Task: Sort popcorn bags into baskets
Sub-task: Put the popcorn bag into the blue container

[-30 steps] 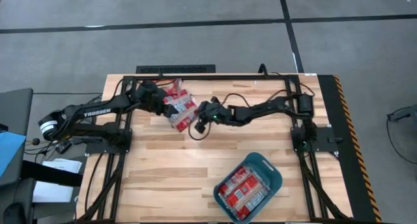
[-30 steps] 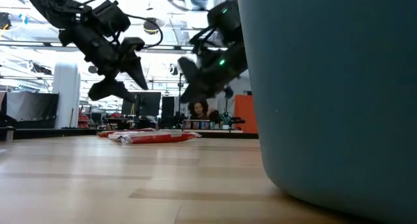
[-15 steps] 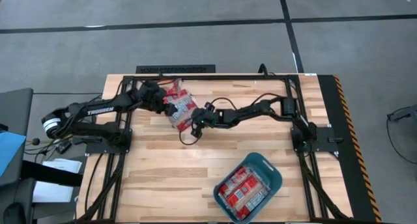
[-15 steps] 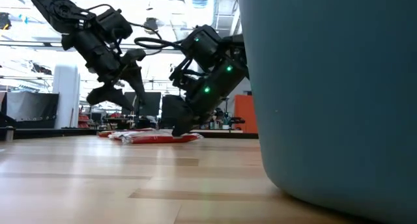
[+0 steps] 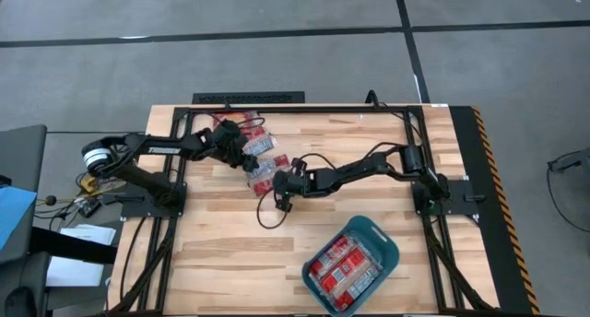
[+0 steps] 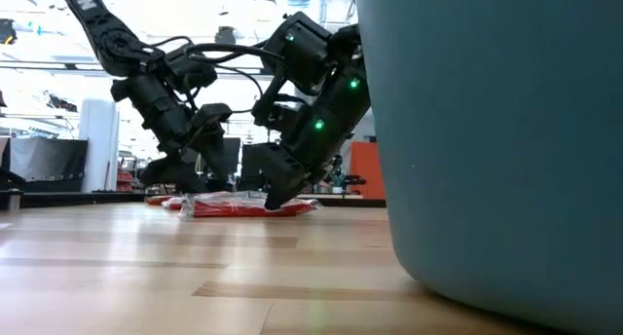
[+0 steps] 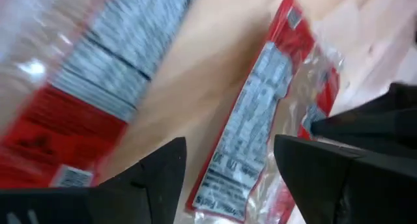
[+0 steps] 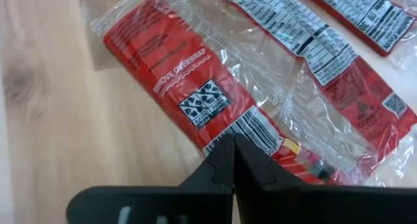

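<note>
While the right gripper (image 8: 232, 160) presses on a popcorn bag (image 8: 260, 94), its jaws meet.

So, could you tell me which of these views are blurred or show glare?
Left wrist view: smeared, though the popcorn bags stay recognisable between the open left gripper. Right wrist view: sharp, with sheen on the clear wrapper. Low view: the teal basket looms soft up close, against bright ceiling lights. High view: even and clear.
</note>
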Tool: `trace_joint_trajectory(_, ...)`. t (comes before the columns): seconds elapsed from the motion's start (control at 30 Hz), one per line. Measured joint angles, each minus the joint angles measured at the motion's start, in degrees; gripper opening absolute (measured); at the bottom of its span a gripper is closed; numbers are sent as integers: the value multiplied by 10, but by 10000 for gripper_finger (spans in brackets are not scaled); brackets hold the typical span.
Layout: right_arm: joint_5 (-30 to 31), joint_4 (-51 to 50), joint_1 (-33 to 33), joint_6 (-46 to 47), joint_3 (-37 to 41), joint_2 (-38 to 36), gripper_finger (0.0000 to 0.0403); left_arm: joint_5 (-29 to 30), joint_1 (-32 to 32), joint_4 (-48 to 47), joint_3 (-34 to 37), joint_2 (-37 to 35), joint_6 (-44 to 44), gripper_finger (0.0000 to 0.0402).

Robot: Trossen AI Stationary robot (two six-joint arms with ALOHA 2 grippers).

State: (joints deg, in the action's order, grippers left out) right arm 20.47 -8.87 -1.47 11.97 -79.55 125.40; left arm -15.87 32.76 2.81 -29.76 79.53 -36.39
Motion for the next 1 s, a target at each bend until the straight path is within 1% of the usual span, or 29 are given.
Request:
trace_joint_trajectory(0.13, 12, -10, -10, 0, 0, 0, 18, -33, -11, 34, 0, 46, 2, 220)
trace_joint_trajectory(0.27, 19, -11, -12, 0, 1, 1, 32, -76, -27, 71, -1, 92, 1, 220)
trace_joint_trajectory(0.37, 19, -13, -12, 0, 1, 1, 35, -85, -47, 86, -2, 119, 1, 220)
trace_joint_trajectory(0.47, 19, -13, -12, 0, 2, 1, 29, -86, -62, 92, -10, 135, 1, 211)
trace_joint_trajectory(0.53, 19, -13, -12, 0, 2, 1, 23, -83, -69, 91, -14, 141, -4, 194)
trace_joint_trajectory(0.6, 17, -19, -13, 0, 3, -8, 19, -78, -73, 88, -17, 142, -11, 165)
trace_joint_trajectory(0.7, 13, -36, -18, -3, 4, -23, 17, -78, -75, 83, -21, 141, -26, 104)
trace_joint_trajectory(0.8, 5, -91, -29, -2, 8, -61, 23, -88, -77, 81, -27, 139, -48, 31)
trace_joint_trajectory(0.83, 6, -103, -34, 0, 7, -77, 26, -88, -77, 81, -29, 139, -54, 18)
trace_joint_trajectory(1.0, 30, -223, -68, 26, 4, -184, 32, -97, -88, 80, -48, 135, -91, 15)
